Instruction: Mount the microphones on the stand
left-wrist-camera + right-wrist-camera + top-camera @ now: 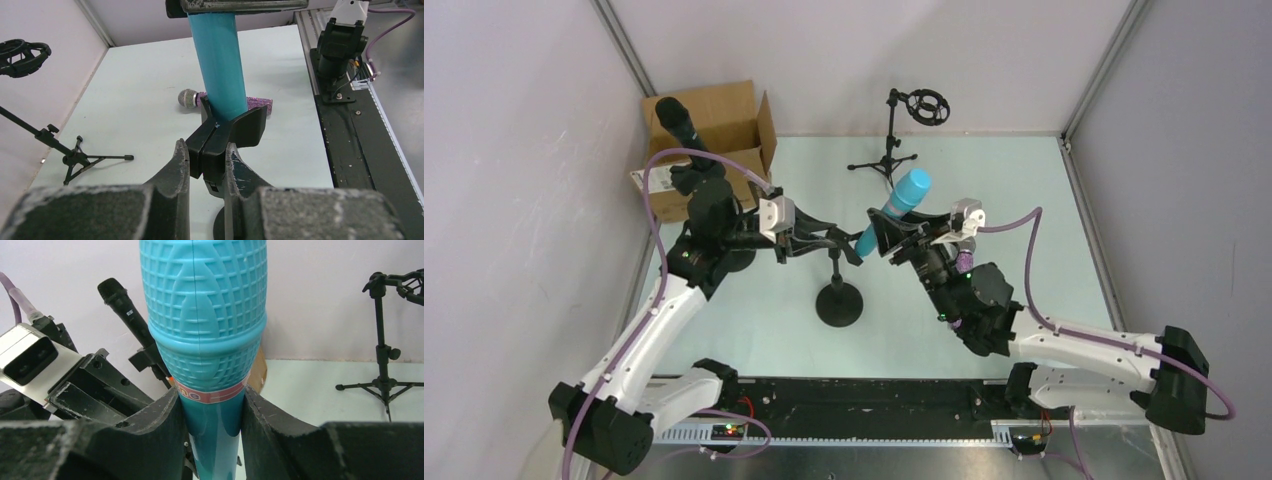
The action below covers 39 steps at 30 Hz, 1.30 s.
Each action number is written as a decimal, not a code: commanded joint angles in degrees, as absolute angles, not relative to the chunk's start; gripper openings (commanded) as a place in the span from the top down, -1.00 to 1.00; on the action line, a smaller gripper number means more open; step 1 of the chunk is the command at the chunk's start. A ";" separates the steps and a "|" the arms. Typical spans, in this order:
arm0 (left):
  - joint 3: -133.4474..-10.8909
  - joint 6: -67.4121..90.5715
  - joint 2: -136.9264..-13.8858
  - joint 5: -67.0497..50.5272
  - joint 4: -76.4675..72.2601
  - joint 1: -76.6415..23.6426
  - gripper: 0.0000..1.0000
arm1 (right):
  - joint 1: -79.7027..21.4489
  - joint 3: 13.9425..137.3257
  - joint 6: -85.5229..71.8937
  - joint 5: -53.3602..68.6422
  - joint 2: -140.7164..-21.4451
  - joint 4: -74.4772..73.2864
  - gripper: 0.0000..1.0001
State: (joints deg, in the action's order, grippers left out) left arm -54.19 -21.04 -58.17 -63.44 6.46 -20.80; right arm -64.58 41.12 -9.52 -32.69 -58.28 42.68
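While turquoise microphone [906,197] meets stand clip [245,127]: seating.
Right gripper [210,407] pinches microphone, left gripper [206,160] pinches clip; push straight along clip.

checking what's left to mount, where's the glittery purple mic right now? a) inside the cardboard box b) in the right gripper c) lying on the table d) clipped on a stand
c: the purple mic lies on the table to the right of the turquoise mic, with nothing holding it.

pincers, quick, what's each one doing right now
Left pincer: closed on the black plastic stand clip.
Right pincer: closed on the turquoise ribbed plastic microphone.
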 commanded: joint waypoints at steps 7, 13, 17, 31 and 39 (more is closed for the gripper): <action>-51.58 -21.32 -56.28 -54.68 7.08 -21.34 1.00 | -71.24 41.04 0.26 -44.50 -66.90 65.21 1.00; -51.00 -21.69 -55.29 -53.98 7.29 -21.45 1.00 | -72.58 41.04 3.64 -45.66 -69.74 69.36 1.00; -50.87 -21.80 -55.17 -53.90 7.37 -21.53 1.00 | -72.53 41.04 4.40 -45.47 -69.55 69.70 1.00; -50.86 -25.80 -53.88 -54.83 9.52 -22.52 0.79 | -72.53 40.92 3.61 -46.87 -70.38 68.87 1.00; -50.93 -25.89 -53.45 -55.06 10.06 -22.50 0.96 | -72.07 40.61 1.74 -47.41 -71.59 68.55 1.00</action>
State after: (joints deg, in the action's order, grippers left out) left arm -51.83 -22.96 -53.87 -56.31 7.09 -22.06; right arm -72.25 40.82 3.36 -46.22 -70.74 65.93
